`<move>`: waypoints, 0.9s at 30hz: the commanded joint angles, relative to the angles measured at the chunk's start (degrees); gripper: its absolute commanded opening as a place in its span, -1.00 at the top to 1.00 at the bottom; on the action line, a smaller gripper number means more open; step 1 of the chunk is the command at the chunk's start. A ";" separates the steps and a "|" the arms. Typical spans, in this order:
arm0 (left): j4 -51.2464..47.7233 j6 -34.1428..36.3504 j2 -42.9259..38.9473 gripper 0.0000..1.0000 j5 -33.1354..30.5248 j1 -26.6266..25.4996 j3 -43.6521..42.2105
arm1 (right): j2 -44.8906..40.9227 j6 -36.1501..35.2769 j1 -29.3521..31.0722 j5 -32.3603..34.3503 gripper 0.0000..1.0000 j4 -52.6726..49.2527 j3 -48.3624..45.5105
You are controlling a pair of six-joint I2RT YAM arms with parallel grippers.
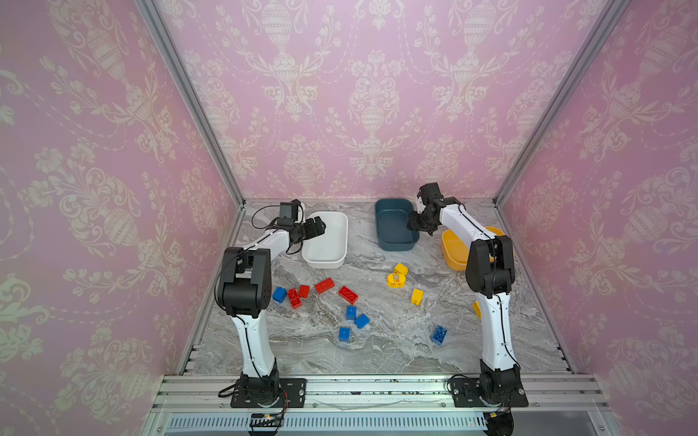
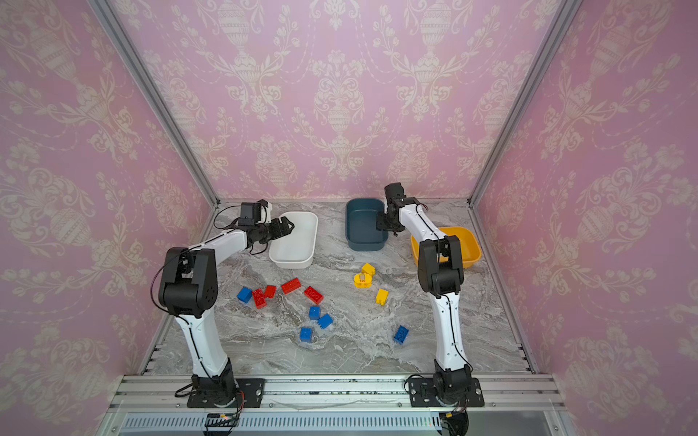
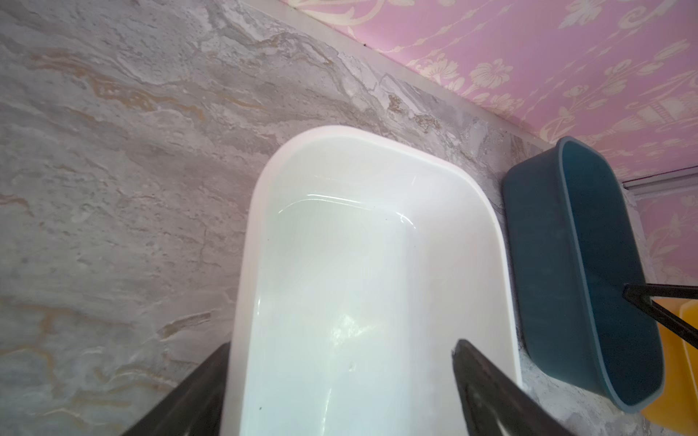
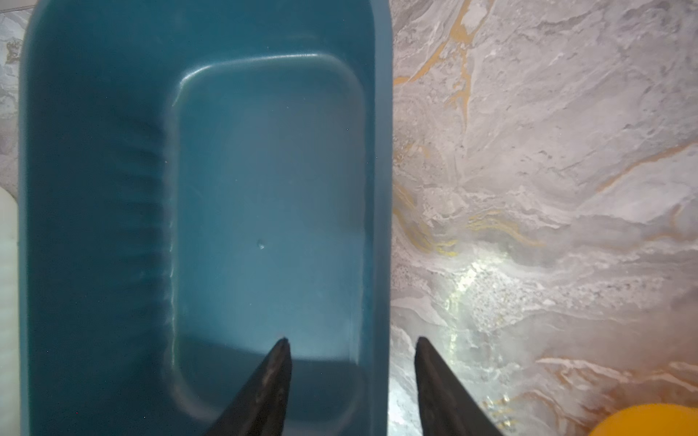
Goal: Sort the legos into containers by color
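Observation:
Red legos [image 1: 325, 285], blue legos [image 1: 351, 312] and yellow legos [image 1: 416, 296] lie loose on the marble table, among them a rounded yellow piece [image 1: 396, 280] with a sticker. The white container [image 1: 328, 245] stands empty at the back left. My left gripper [image 1: 321, 224] [image 3: 342, 343] is open over its left edge, one finger outside the wall and one inside. At the back stands the empty teal container [image 1: 393, 226]. My right gripper [image 1: 413, 226] [image 4: 352, 339] is open astride its right wall [image 4: 377, 264] without touching it. The yellow container [image 1: 455, 253] sits behind the right arm.
One yellow brick [image 1: 476, 309] is half hidden behind the right arm's lower link. A lone blue brick [image 1: 439, 334] lies near the front right. Pink papered walls with metal posts close in the table on three sides.

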 commanded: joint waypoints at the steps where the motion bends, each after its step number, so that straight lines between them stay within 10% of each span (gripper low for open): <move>1: 1.23 -2.20 0.14 -0.80 1.62 -1.12 -0.19 | 1.09 -0.18 -0.24 -0.66 -0.07 -0.27 1.36; 27: 2.23 -2.71 -7.18 -0.81 -1.84 -1.06 -7.14 | -5.73 -1.96 2.78 1.17 0.97 1.92 -8.97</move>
